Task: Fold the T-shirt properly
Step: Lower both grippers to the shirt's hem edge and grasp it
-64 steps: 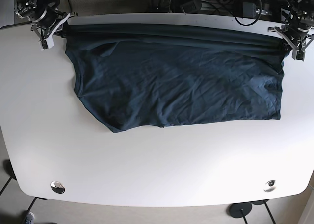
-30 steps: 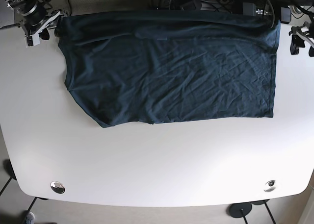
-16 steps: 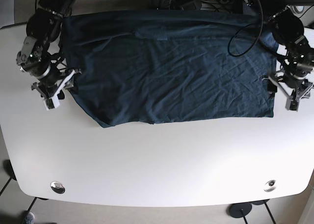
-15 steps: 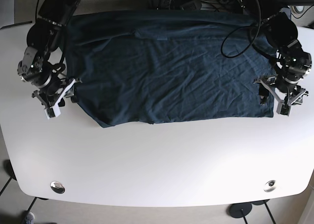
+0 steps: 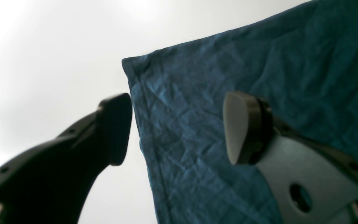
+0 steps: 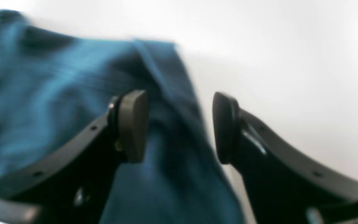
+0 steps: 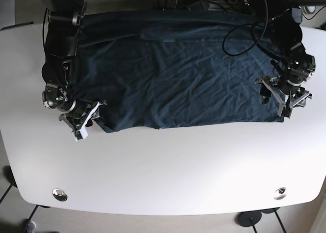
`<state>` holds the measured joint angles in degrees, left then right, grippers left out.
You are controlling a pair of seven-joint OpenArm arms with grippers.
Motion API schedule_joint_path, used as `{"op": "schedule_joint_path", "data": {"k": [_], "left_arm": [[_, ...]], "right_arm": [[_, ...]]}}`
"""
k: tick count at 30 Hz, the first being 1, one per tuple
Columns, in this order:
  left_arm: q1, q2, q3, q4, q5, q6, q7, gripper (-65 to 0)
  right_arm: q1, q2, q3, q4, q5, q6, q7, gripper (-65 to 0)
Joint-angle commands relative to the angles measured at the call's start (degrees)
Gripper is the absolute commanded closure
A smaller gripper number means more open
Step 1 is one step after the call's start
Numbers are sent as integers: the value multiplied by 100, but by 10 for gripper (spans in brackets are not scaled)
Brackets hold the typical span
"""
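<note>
The dark navy T-shirt (image 7: 178, 75) lies spread flat across the back half of the white table (image 7: 163, 166), its far edge at the table's back rim. My left gripper (image 7: 277, 101) hovers open at the shirt's front right corner. In the left wrist view the left gripper (image 5: 176, 127) straddles the side hem of the T-shirt (image 5: 259, 62) just below that corner. My right gripper (image 7: 90, 121) stands open at the front left corner. In the blurred right wrist view the right gripper (image 6: 179, 127) has the edge of the T-shirt (image 6: 57, 93) between its fingers, unpinched.
Cables and black devices (image 7: 219, 1) crowd the floor behind the table. Two round metal fittings (image 7: 60, 194) (image 7: 280, 193) sit near the table's front corners. Bare white tabletop stretches in front of the shirt.
Both grippers let go of the shirt's back edge, leaving it spread flat. They then came forward along its sides to the front corners, the right one further inward under the left corner.
</note>
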<state>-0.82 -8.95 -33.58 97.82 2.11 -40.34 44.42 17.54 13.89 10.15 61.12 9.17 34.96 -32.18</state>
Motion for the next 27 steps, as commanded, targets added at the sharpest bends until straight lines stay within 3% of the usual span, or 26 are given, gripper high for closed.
{"op": "schedule_joint_path", "data": {"k": [1,5,9,13,16,20,23,27], "left_arm": [[-81,-94,-83,42,-39,34,-113,-426],[-116,-94,-92,-116,-39,34,-113,-426],[-309,-94,-110,-380,-13,34,-139,-426],[-872,-340,-83,-1303,-31,34,-253,-433],[-1435,-604,110,-2499,-22,223,-851,-454],[-2076,-1166,224,-4274,-57,821,-1634,-503],[-2349,-1395,374,-5241,-57,821,-2056,-503],[-2410,-1474,391,-5716,-57,803,-2161,-503]], "right_arm": [[158,92,-97,-95,81,34,401,-320],[158,163,-97,-438,90,34,673,-306],[167,154,-97,-728,90,34,1007,-8],[149,145,-88,-701,142,34,1025,-17],[149,136,-79,-684,151,34,1016,-19],[140,31,-79,-684,151,34,1007,-19],[132,13,-79,-684,151,34,1007,-19],[123,-57,-26,-684,151,34,1007,-19]]}}
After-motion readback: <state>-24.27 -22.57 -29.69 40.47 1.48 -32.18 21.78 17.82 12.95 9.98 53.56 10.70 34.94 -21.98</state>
